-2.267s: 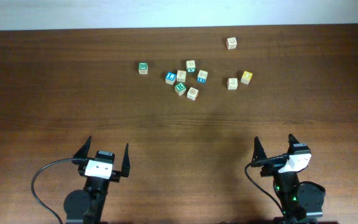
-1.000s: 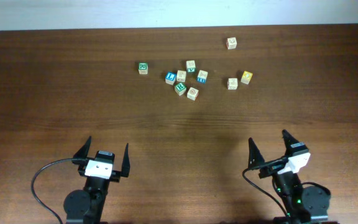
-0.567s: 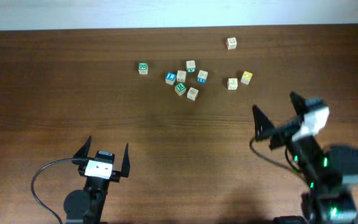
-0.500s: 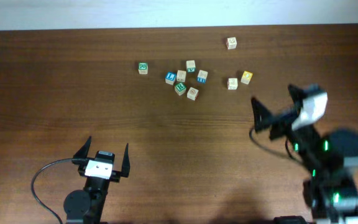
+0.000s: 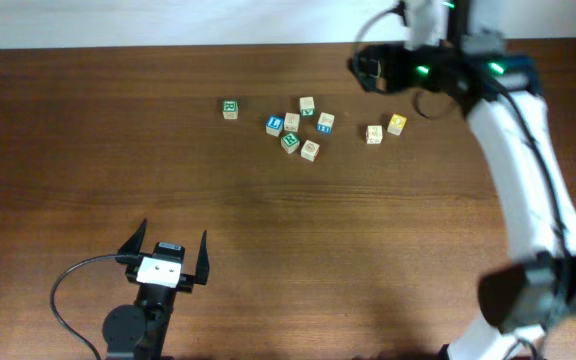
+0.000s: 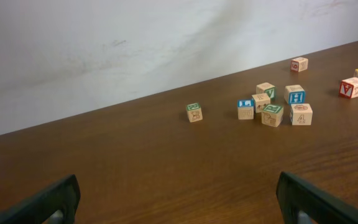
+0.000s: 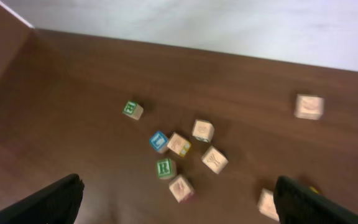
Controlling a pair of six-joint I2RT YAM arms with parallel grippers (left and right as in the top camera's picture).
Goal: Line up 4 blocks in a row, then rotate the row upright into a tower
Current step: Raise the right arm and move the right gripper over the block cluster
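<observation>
Ahead of the left tool (image 5: 174,232), well out of its reach, ten cubes sit on the bench (image 5: 88,180) by the left wrist count. The overhead shows nine; the lone far cube (image 6: 299,63) is covered there by the right arm (image 5: 528,170). Two arms, two tools. Task blocks, four, all in the tight cluster: green R block (image 5: 289,141), orange-red-marked block (image 5: 310,150) just beside it on the side toward the right tool, plain block (image 5: 291,121) beyond the R one, teal-marked block (image 5: 325,122) a bit apart from the plain one. Also in the cluster: blue-faced cube (image 5: 275,124) touching or nearly touching the plain block, and one more pale cube (image 5: 307,105) at the far side. A green-topped cube (image 5: 230,109) sits alone on the left tool's side. The yellow-faced cube (image 5: 396,124) and a pale cube (image 5: 374,133) make a pair nearer the right tool. Left tool: fingers spread wide, nothing between them. Right tool (image 7: 176,181): fingers wide, nothing held, up over the far bench edge with the cluster below it. Versus half a second ago: right arm has swung from mid-bench to the far edge; left tool unmoved; no cube has shifted.
</observation>
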